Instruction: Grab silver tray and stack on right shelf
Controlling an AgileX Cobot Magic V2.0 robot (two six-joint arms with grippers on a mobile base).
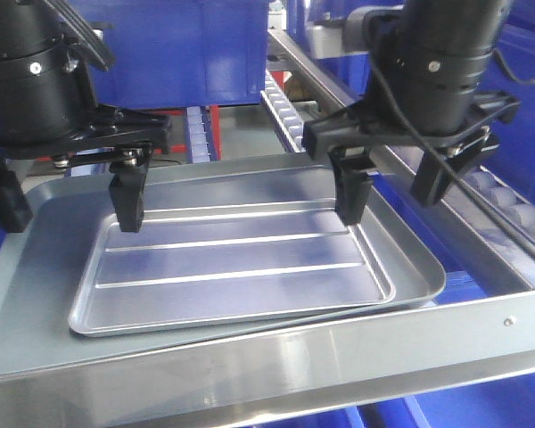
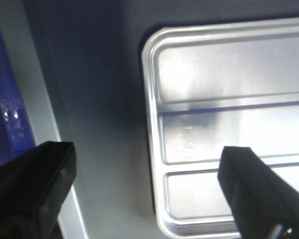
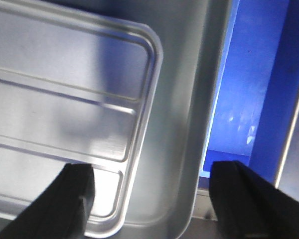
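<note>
One silver tray (image 1: 241, 267), one larger grey tray (image 1: 36, 294), two pincers, left pincer (image 1: 67, 201) and right pincer (image 1: 394, 192)

the right gripper (image 3: 152, 170) shows as two black fingers at the bottom edge, jaws spread wide with nothing between them. one finger (image 3: 65, 204) sits over the silver tray (image 3: 65, 99), near its rim; whether it touches cannot be told. the other finger (image 3: 244, 199) stands past the outer rim of the dull grey tray (image 3: 174, 149), in front of a blue surface (image 3: 249, 74). the silver tray (shiny, with raised ribs running across its floor) lies flat inside the grey tray, its rounded corner pointing up and to the right. a bare band of grey floor separates the two rims. a pale metal strip (image 3: 296, 179) crosses the lower right corner.
</note>
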